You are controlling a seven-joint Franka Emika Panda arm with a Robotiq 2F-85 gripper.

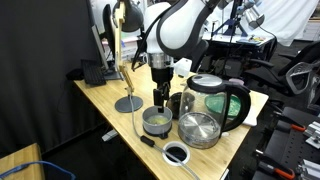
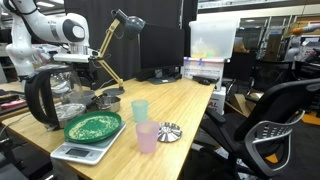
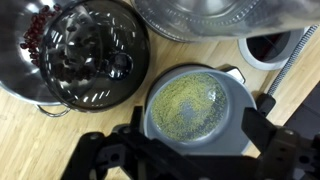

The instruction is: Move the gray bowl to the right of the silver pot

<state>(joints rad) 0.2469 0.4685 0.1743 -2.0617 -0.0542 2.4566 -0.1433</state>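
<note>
The arm (image 1: 180,30) points its hand (image 1: 160,100) straight down, fingers (image 3: 265,130) spread.

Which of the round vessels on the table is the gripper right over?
The gray bowl, greenish inside: in the wrist view it lies between the open gripper's fingers. The silver pot and the kettle stand beside it.

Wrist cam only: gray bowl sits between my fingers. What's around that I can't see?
Observer: A glass kettle stands beside the silver pot, its black handle on the side away from the gray bowl.
Operator: And on the opposite side?
Observer: A desk lamp's round base, apart from the gray bowl.
Operator: Farther off?
Observer: A green bowl on a scale, then a teal cup and a pink cup.
</note>
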